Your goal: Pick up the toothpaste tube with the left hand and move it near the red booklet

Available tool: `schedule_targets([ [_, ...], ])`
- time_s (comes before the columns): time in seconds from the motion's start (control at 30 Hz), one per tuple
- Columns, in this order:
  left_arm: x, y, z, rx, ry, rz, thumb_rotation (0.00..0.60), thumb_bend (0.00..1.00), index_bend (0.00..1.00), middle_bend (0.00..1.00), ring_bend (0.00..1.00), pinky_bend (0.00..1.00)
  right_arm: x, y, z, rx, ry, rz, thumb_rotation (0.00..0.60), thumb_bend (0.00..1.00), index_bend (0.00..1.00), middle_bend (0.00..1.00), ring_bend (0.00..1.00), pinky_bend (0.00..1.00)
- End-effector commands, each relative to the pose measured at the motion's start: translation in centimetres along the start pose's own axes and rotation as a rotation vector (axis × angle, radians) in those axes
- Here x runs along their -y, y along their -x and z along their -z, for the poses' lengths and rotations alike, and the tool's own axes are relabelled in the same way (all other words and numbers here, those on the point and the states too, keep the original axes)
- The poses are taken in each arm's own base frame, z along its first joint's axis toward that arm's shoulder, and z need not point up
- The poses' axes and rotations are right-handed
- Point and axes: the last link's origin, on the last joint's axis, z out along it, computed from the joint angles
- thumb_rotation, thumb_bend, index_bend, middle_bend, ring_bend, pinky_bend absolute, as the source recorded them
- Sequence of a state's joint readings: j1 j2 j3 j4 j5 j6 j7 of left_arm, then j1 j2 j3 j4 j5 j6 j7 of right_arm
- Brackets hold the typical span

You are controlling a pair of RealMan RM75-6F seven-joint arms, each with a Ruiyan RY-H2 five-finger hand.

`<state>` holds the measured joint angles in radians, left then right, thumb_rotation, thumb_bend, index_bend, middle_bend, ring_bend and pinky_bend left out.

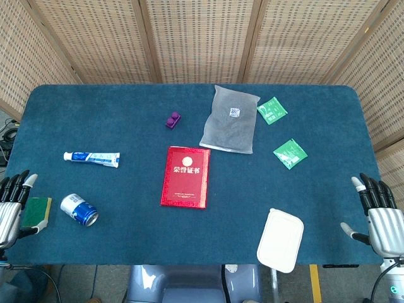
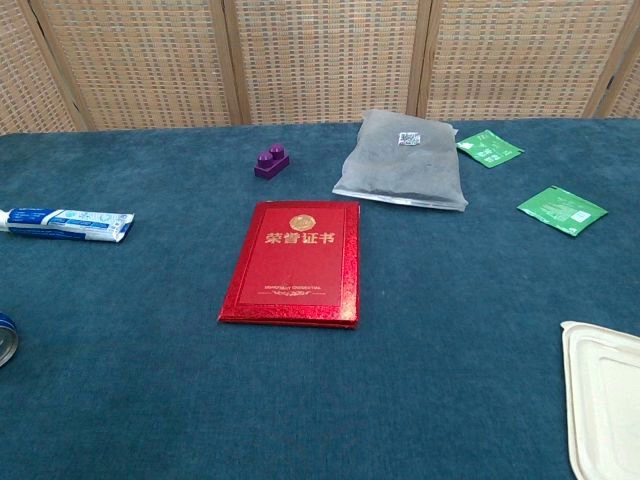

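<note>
Chest view's edges cut off the blue can [image 2: 5,338], white lidded box [image 2: 606,400] and toothpaste tube [image 2: 65,224]

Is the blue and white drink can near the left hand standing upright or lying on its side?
On its side. In the head view the blue and white drink can lies flat on the table, its round open end facing lower right, beside the left hand.

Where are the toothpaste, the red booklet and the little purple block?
toothpaste tube [image 1: 92,158], head view, middle of the tube's body
red booklet [image 2: 293,262], chest view, centre of the cover below the gold characters
purple block [image 2: 270,162], chest view, its top studs
</note>
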<state>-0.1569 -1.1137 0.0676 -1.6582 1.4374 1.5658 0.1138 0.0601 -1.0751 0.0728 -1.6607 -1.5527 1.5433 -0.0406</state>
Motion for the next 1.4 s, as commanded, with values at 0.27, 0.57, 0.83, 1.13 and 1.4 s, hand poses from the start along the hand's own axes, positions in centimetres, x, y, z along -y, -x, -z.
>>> schedule_targets([
  [0.27,0.3,0.3,-1.8,0.020,0.005,-0.029,0.600,0.00,0.00,0.00,0.00,0.00,0.0,0.1,0.0,-0.001,0.007,-0.007,0.600,0.00,0.00,0.00,0.00,0.00],
  [0.57,1.0,0.4,-13.3,0.101,0.051,-0.063,0.600,0.02,0.00,0.00,0.00,0.00,0.0,0.3,-0.3,0.004,0.017,0.000,0.600,0.00,0.00,0.00,0.00,0.00],
  [0.83,0.5,3.6,-20.8,0.221,0.060,-0.074,0.600,0.06,0.11,0.17,0.10,0.13,0.0,1.3,-0.7,0.031,0.033,0.029,0.600,0.00,0.00,0.00,0.00,0.00],
  [1.13,-0.3,6.8,-24.2,0.308,0.032,-0.111,0.600,0.16,0.19,0.20,0.14,0.17,-0.1,2.1,-1.1,0.053,0.053,0.054,0.600,0.00,0.00,0.00,0.00,0.00],
  [1.4,-0.8,9.2,-25.5,0.350,0.002,-0.133,0.600,0.19,0.25,0.25,0.17,0.21,-0.5,2.8,-1.4,0.071,0.072,0.069,0.600,0.00,0.00,0.00,0.00,0.00],
])
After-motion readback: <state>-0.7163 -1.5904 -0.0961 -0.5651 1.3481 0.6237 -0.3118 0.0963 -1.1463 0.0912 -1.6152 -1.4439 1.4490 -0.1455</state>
